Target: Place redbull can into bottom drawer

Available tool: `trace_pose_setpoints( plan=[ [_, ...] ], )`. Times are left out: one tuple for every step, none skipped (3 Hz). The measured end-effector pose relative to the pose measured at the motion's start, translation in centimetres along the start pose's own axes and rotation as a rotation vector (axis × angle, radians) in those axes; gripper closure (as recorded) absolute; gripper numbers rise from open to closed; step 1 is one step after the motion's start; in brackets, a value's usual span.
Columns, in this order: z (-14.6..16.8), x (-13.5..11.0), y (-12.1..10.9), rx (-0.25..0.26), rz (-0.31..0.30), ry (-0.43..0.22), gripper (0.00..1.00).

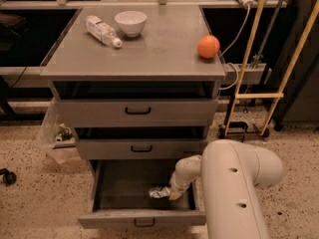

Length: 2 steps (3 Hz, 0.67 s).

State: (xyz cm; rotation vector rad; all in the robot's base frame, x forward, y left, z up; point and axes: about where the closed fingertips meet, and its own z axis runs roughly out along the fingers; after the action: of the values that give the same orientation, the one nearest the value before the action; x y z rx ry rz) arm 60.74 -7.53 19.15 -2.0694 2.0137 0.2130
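Bottom drawer (pixel 142 218) pulled open. Inside, near its right wall: gripper (pixel 172 193) clamped on the right end of the redbull can (pixel 158 192), held sideways low in the drawer. On the cabinet top (pixel 149 56): plastic bottle (pixel 102 30), white bowl (pixel 130 22), orange ball (pixel 208 46).

Sideways redbull can (pixel 159 192) in open bottom drawer (pixel 115 219), apparently at end effector (pixel 174 194).

We see warm, dim light from above. The cabinet top (pixel 149 54) is evenly lit, with a soft sheen near the bowl (pixel 130 22). Deep shadow fills the gaps under it and the open drawer (pixel 124 185), where the gripper (pixel 169 194) sits in shade at the right, beside a faint glint on the can (pixel 158 192). The far background is partly black.
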Motion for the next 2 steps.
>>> trace_pose_setpoints(
  plan=[
    [0.02,0.01,0.02,0.0,-0.001,0.0,0.81],
    [0.02,0.01,0.03,-0.001,-0.001,0.0,0.58]
  ],
)
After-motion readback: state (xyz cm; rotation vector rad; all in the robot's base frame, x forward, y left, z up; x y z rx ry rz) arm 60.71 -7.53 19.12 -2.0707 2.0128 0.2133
